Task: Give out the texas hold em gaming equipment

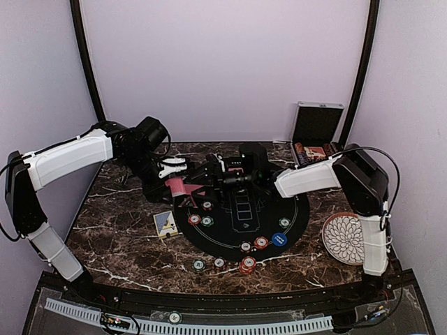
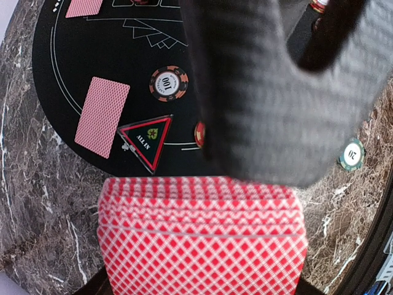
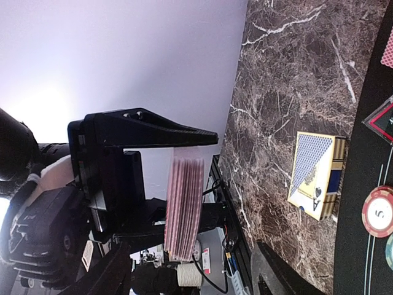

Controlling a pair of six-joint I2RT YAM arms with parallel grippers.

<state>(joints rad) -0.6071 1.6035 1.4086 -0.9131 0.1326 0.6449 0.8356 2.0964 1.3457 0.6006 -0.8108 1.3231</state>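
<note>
Clamping the red-backed playing cards [image 2: 202, 239], the left end effector [image 3: 179, 184] hangs above the surface [image 1: 119, 241]. The right end effector [image 3: 193, 264] gapes empty beside it.

In the left wrist view a blurred dark end effector finger [image 2: 258, 92] fills the upper middle, hiding most of a chip [image 2: 199, 134]; the deck [image 2: 202, 239] runs off the bottom edge, a card [image 2: 83, 6] off the top. In the right wrist view the marker [image 3: 384, 120] and a red chip [image 3: 379, 212] are cut by the right edge.
</note>
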